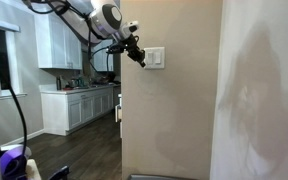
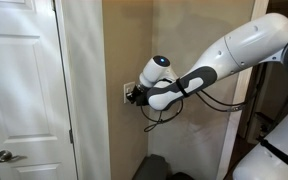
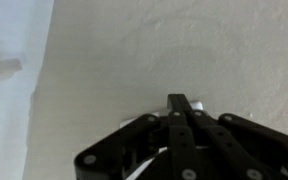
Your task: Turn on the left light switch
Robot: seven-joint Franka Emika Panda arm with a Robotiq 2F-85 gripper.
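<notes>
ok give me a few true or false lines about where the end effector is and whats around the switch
1. The end effector is up at the white switch plate on the beige wall. True.
2. Its fingers are spread wide apart. False: in the wrist view they are closed together.
3. The kitchen cabinets in the background are dark brown. False: they are white.
4. The arm is white and the end effector is black. True.
</notes>
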